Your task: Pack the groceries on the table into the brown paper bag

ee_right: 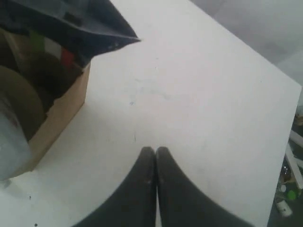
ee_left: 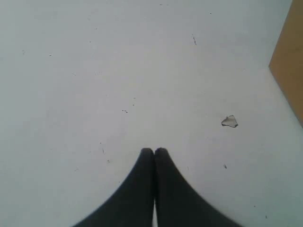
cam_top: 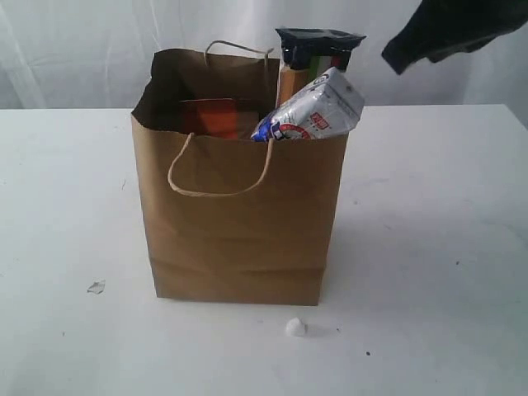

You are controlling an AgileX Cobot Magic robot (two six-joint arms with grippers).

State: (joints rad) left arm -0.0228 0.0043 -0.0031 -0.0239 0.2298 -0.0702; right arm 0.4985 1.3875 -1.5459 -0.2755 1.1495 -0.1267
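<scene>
The brown paper bag [cam_top: 239, 214] stands upright in the middle of the white table [cam_top: 429, 247]. Out of its top right corner stick the long spaghetti packet [cam_top: 313, 51] and the small white-blue carton [cam_top: 315, 111]. An orange-labelled pouch [cam_top: 216, 118] shows inside. The jar, can and bottle are hidden. My right gripper [ee_right: 155, 150] is shut and empty, high above the table to the right of the bag [ee_right: 57, 111]; its arm [cam_top: 450, 29] shows at the top right. My left gripper [ee_left: 154, 151] is shut and empty over bare table, a bag edge [ee_left: 289, 61] at the side.
A small white crumb [cam_top: 295, 327] lies in front of the bag. A clear scrap [cam_top: 96, 287] lies at the front left, also the scrap [ee_left: 229, 121] in the left wrist view. The table's edge [ee_right: 265, 56] runs beyond the right gripper.
</scene>
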